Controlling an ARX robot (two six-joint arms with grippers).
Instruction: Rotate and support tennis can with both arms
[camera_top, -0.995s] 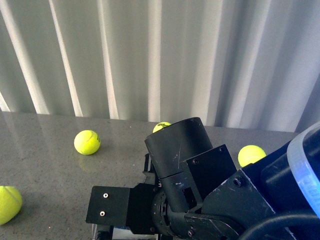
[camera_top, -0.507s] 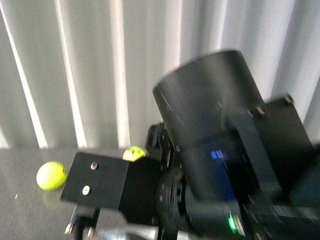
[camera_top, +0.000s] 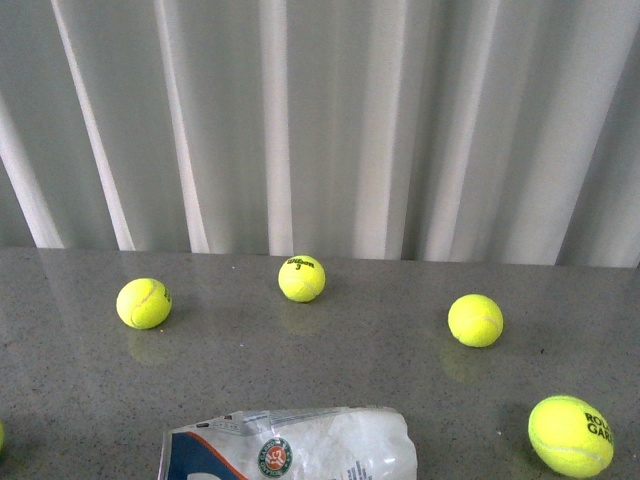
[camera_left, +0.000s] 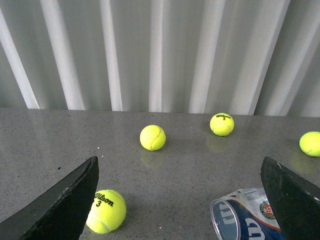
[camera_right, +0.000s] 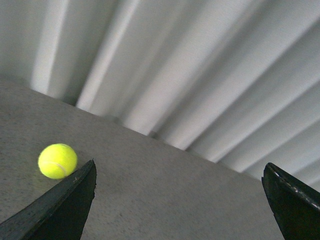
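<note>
The tennis can (camera_top: 290, 445) lies on its side at the near edge of the grey table (camera_top: 350, 360) in the front view, clear plastic with a blue-orange band and round logo. In the left wrist view the can (camera_left: 245, 217) shows its open mouth, close to one finger. My left gripper (camera_left: 180, 200) is open and empty, its black fingers (camera_left: 65, 205) wide apart above the table. My right gripper (camera_right: 180, 200) is open and empty over bare table, with no can in its view. Neither arm shows in the front view.
Several yellow tennis balls lie on the table: one at the left (camera_top: 143, 303), one at the back middle (camera_top: 301, 278), two at the right (camera_top: 475, 320) (camera_top: 571, 435). A Wilson 3 ball (camera_left: 106, 211) lies beside the left finger. A white pleated curtain (camera_top: 320, 120) closes off the back.
The black arm that filled the front view has swung out of it, uncovering the can and the balls on the table.
</note>
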